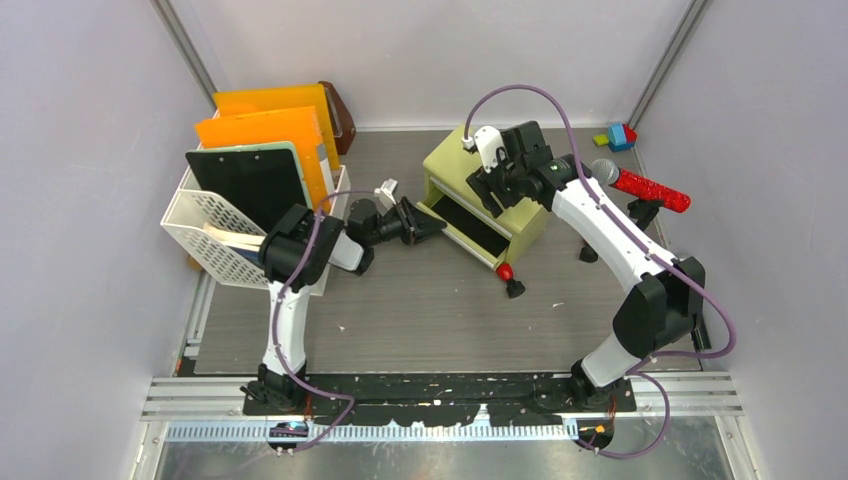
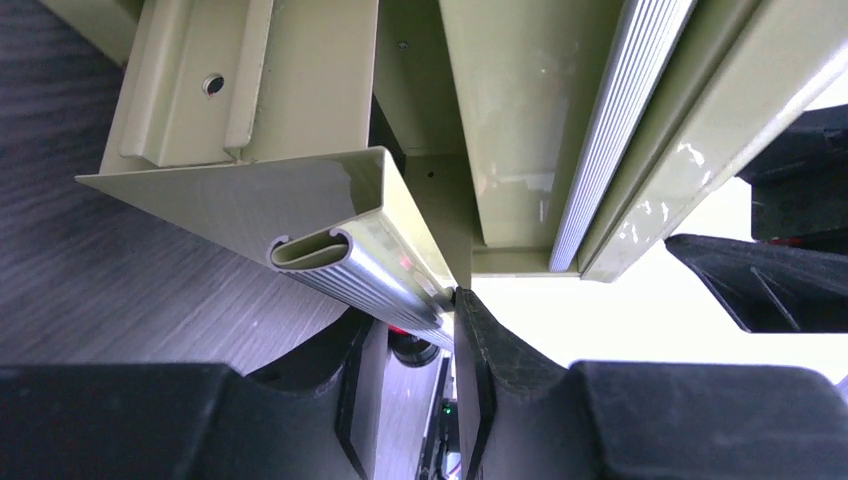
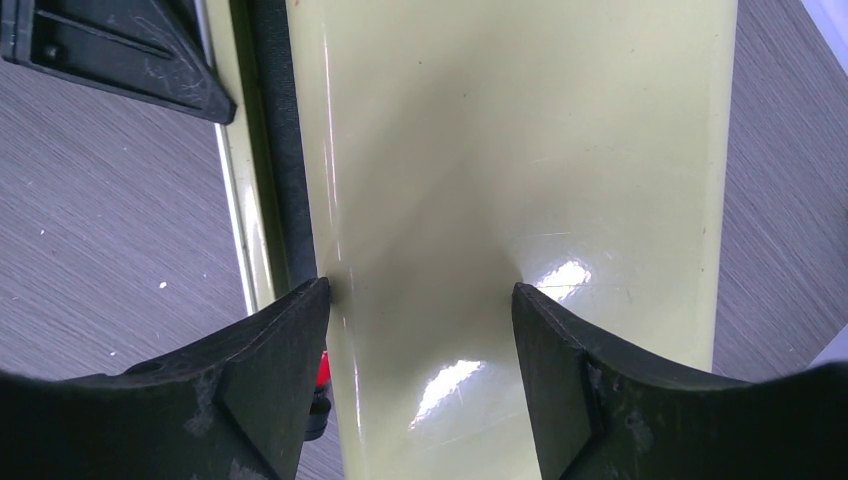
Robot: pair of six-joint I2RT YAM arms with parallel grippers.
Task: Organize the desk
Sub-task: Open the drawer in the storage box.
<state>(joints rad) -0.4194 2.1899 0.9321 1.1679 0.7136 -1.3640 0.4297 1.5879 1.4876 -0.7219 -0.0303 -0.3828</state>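
Closest to the lens, a silver metal rail [image 1: 440, 388] edges the desk surface [image 1: 420, 320], which fills the middle of the overhead frame. At upper centre on it sits a yellow-green cabinet [image 1: 452, 162], its lower drawer [image 1: 478, 228] standing open. A white basket [image 1: 205, 228] holding orange folders [image 1: 265, 125] stands at upper left. Over the cabinet's glossy top, the right gripper [image 3: 418, 300] has its jaws wide apart. The left gripper [image 2: 415, 318] is nearly together, pinched on the drawer's ribbed metal lip.

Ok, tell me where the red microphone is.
Top view: the red microphone lies far right on the desk, beside the right arm, near the coloured blocks.
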